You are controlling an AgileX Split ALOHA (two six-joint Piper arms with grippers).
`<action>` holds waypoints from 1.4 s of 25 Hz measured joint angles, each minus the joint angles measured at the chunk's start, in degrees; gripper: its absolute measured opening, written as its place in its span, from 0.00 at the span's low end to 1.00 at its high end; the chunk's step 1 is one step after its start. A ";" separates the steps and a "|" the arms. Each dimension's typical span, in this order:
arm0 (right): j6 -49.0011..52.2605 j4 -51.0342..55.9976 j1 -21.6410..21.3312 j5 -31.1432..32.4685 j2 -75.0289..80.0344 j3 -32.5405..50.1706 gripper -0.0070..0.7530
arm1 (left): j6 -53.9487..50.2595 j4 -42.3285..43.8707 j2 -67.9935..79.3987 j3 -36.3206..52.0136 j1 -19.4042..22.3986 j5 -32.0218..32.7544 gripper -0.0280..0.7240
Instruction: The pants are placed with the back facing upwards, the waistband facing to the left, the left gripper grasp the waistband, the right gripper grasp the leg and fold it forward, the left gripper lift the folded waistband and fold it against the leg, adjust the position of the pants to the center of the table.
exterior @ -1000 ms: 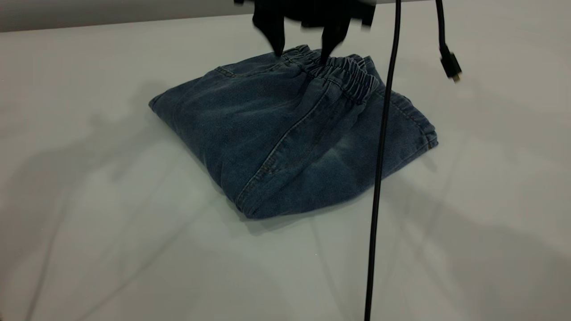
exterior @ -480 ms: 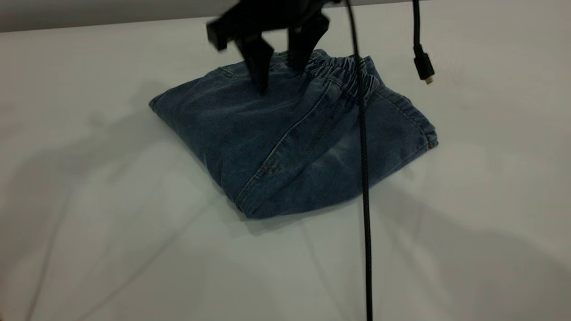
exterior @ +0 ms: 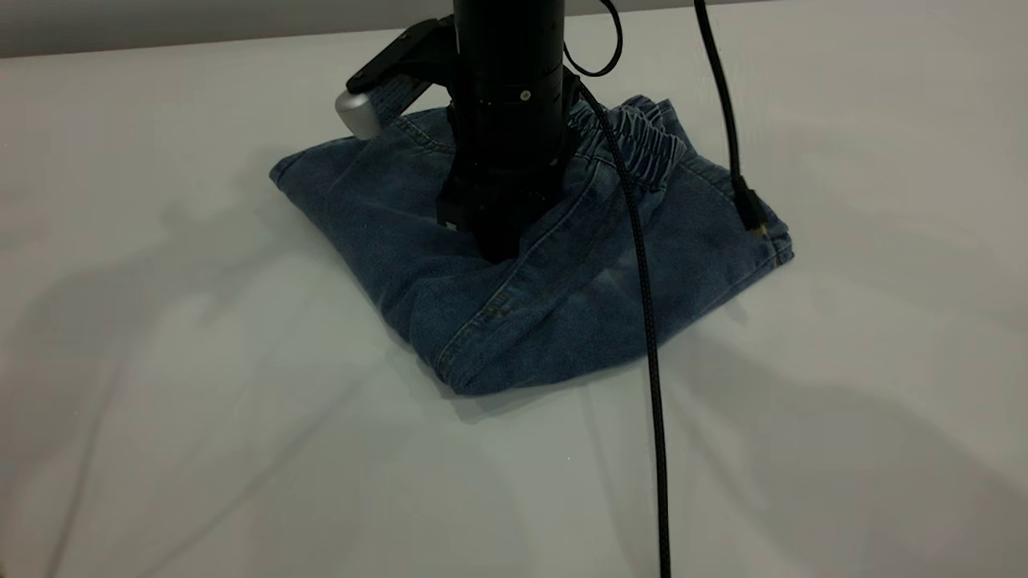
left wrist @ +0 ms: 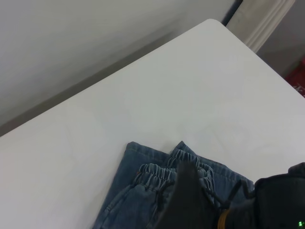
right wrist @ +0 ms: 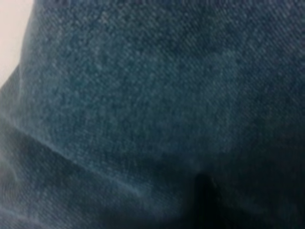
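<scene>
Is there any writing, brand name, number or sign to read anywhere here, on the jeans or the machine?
None can be read.
The pants: plain denim, no label or print showing.
The black arm pressed down on them: no legible marking.
The table: blank.
A red patch at the edge of the left wrist view may carry marks, too blurred to read.

Bare lab-like test bench: plain white table (exterior: 201, 449), blank wall (left wrist: 71, 43), dangling cables (exterior: 654, 385).
</scene>
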 joint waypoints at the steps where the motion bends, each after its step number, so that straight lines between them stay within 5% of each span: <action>1: 1.47 0.00 0.00 -0.08 0.00 0.00 0.48 | 0.00 0.00 0.00 0.00 0.00 0.00 0.77; 23: 59.25 11.28 -0.07 -10.10 0.24 -0.01 0.48 | 0.00 0.00 0.00 0.00 0.00 0.00 0.77; 35: 80.12 3.75 -0.07 -8.41 -0.87 -0.14 0.48 | 0.08 0.00 0.00 0.00 0.00 0.29 0.77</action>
